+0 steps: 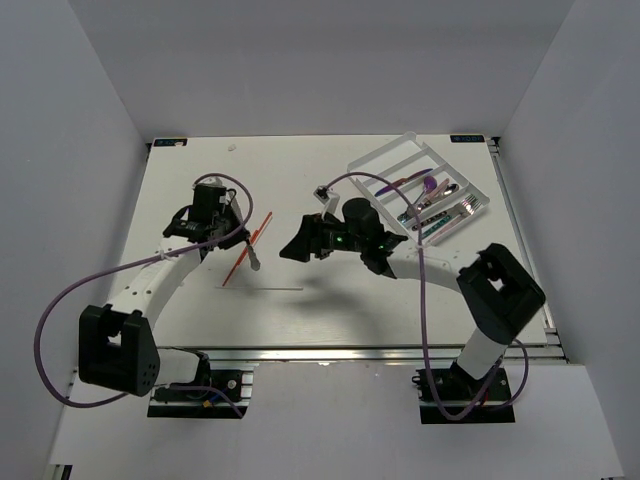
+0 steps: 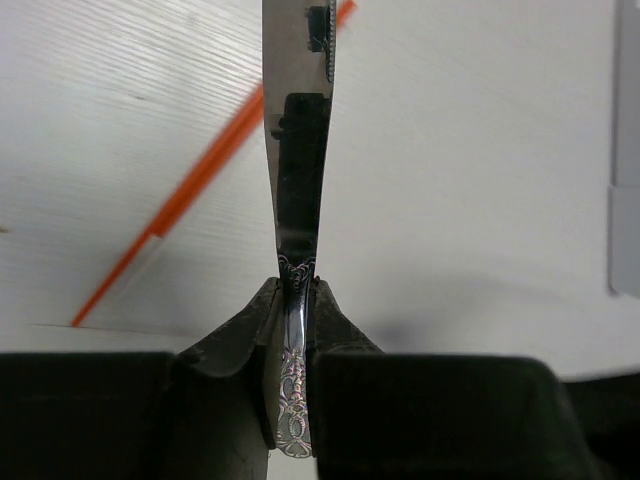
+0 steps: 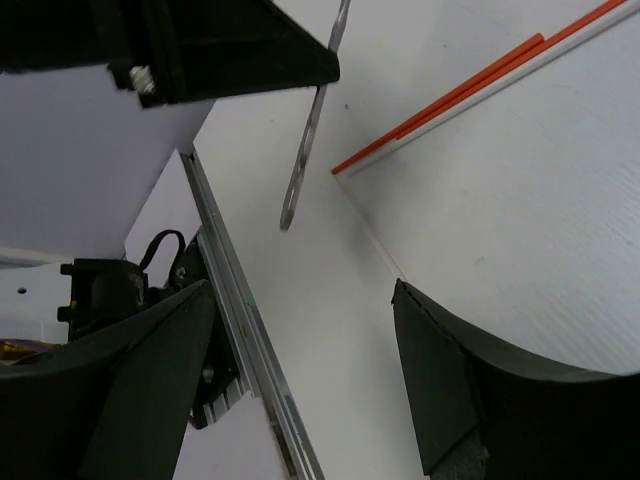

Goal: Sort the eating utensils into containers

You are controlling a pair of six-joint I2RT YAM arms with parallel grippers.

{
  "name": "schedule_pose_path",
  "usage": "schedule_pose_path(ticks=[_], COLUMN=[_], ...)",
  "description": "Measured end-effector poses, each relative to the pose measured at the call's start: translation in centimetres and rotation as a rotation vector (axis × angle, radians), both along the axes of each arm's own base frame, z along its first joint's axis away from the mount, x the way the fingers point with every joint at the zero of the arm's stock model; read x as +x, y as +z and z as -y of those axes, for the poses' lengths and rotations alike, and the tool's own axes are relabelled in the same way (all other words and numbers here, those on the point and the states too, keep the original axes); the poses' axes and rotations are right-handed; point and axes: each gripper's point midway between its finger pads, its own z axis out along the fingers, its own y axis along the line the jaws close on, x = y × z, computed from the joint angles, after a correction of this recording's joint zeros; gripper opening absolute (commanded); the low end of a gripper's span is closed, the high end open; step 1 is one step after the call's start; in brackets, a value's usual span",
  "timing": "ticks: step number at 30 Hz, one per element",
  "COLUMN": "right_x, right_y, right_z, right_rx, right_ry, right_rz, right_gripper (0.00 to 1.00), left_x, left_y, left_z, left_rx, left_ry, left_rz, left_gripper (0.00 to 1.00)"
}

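Observation:
My left gripper [image 1: 225, 238] [image 2: 297, 290] is shut on the ornate handle of a plain silver utensil [image 2: 298, 150], held off the table. It also shows in the top view [image 1: 252, 260] and in the right wrist view [image 3: 310, 140]. Its working end is cut off by the left wrist view's edge. Red-orange tape [image 1: 248, 248] [image 2: 200, 170] [image 3: 470, 85] lies on the table just beside it. My right gripper [image 1: 295, 248] [image 3: 302, 295] is open and empty, a little right of both. The white cutlery tray [image 1: 395, 150] at the far right holds several utensils [image 1: 432, 192].
White walls enclose the table on three sides. The table's metal rail [image 3: 240, 330] runs under my right gripper's view. A thin straight line [image 1: 262, 289] marks the table in front of the red-orange tape.

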Motion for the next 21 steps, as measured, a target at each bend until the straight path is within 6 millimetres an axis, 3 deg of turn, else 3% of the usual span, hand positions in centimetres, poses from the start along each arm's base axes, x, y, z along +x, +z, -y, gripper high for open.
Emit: schedule_pose_path(ticks=[5, 13, 19, 21], right_x=[1.0, 0.7, 1.5, 1.6], right_y=[-0.3, 0.5, 0.1, -0.6], right_z=[-3.0, -5.8, -7.2, -7.4], right_rx=[0.022, 0.033, 0.008, -0.009], right_ry=[0.018, 0.046, 0.026, 0.014], right_rz=[-0.051, -0.048, -0.051, -0.061], right_gripper=[0.75, 0.72, 0.64, 0.51], left_x=[-0.7, -0.8, -0.8, -0.7], left_y=[1.9, 3.4, 3.8, 4.0], left_z=[3.1, 4.8, 5.7, 5.8], left_rx=[-0.088, -0.138, -0.165, -0.172], left_ry=[-0.099, -0.153, -0.167, -0.166], left_rz=[0.058, 0.108, 0.118, 0.124], left_gripper=[0.00, 0.00, 0.00, 0.00])
